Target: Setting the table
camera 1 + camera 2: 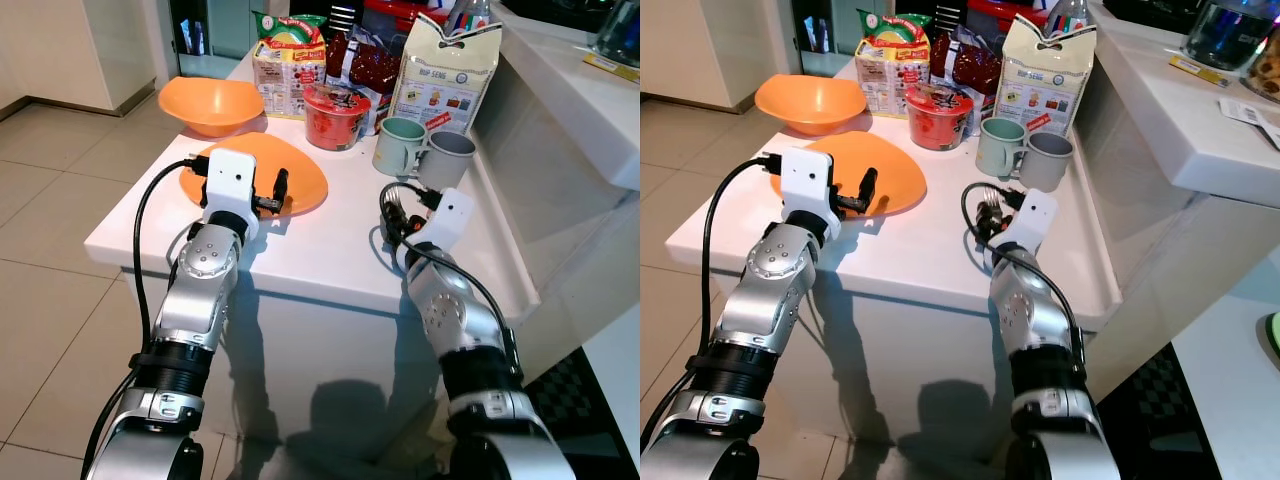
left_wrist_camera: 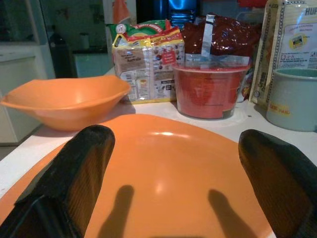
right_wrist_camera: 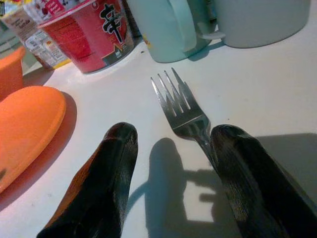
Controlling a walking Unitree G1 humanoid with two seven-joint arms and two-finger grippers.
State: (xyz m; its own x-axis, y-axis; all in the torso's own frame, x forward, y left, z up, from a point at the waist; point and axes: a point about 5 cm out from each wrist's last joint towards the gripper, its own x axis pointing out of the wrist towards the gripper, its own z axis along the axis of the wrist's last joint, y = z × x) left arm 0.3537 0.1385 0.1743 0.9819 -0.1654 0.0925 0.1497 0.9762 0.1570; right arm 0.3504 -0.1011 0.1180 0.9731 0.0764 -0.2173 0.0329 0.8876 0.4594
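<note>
The plate (image 1: 262, 170) lay on the table (image 1: 330, 250) under the open, empty left gripper (image 2: 173, 178), while the right gripper (image 3: 178, 173), open, straddled the fork (image 3: 183, 111), not yet placed beside it.

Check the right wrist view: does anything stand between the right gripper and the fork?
Nothing visible does. The fork lies on bare white table between the right gripper's open fingers, beside one of them.
</note>
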